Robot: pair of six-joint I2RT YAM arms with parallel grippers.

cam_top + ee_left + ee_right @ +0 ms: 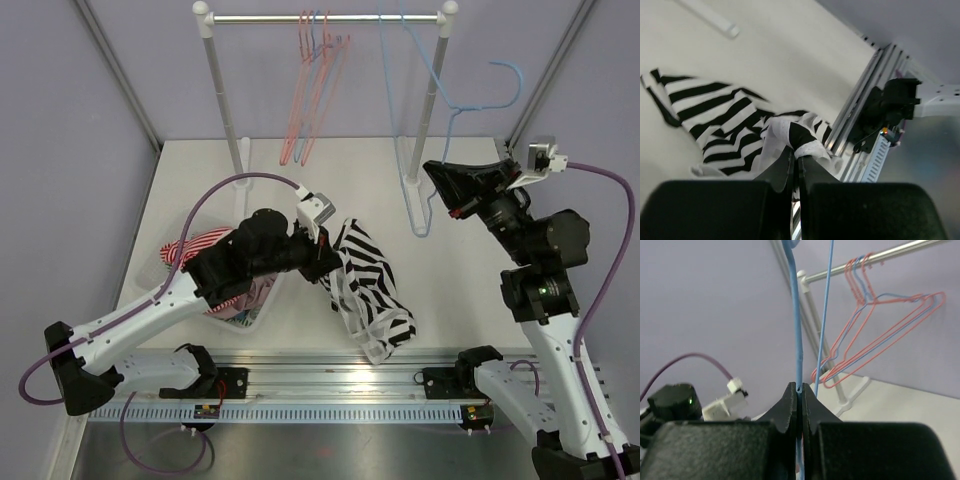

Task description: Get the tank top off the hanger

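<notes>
Near table front edge: left gripper pinched tight on striped tank top, fabric slumped on tabletop (free of hanger). Right gripper clamped on bare blue hanger.

The black-and-white striped fabric tank top lies crumpled on the table near its front edge, with one bunched fold lifted. The light blue wire hanger stands bare and roughly upright, well apart to the right.
</notes>
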